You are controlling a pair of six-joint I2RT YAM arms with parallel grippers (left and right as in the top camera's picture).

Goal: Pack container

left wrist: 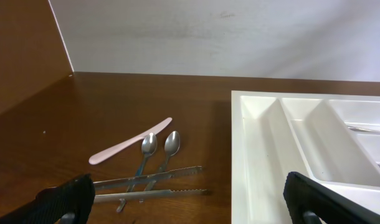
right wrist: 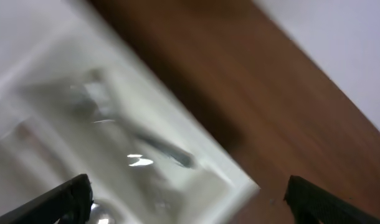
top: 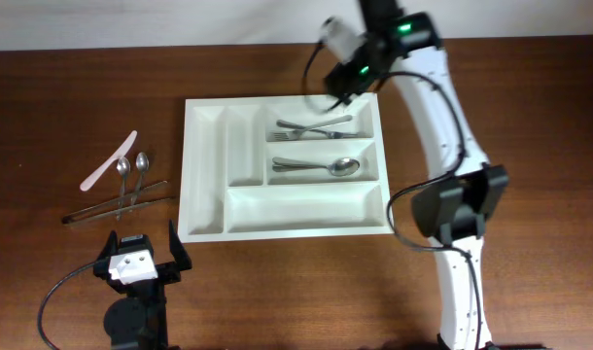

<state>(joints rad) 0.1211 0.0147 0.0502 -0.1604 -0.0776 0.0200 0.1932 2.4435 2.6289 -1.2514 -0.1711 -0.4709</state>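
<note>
Now my right gripper (top: pixel 347 87) hovers, fingers apart and empty, over the far right corner of the container (top: pixel 204 175); my left gripper (top: pixel 144 251), likewise spread, sits off its near left corner.

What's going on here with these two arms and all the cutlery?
Two robot arms are packing cutlery into a white tray. Forks lie in its top-right compartment, and a spoon in the one below. The right gripper hovers open and empty over that far corner. The left gripper sits open, holding nothing. A pink knife, two small spoons and a long serrated metal tool lie left of the tray.
</note>
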